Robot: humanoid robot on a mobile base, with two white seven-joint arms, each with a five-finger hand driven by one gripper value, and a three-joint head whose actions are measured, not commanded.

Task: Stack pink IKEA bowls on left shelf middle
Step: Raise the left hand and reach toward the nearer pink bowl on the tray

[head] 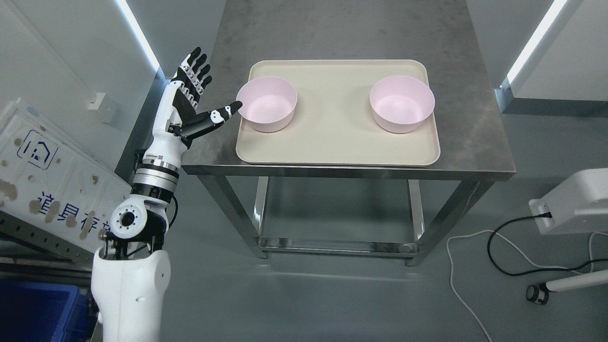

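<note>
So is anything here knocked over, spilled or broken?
Nothing stands out. Both pink bowls, left and right, sit upright and empty on the beige tray, which lies square on the steel table. The left robot hand is open beside the left bowl.

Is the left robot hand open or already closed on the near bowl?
Open. The left robot hand has its fingers spread, thumb tip beside the left pink bowl's rim, holding nothing.
</note>
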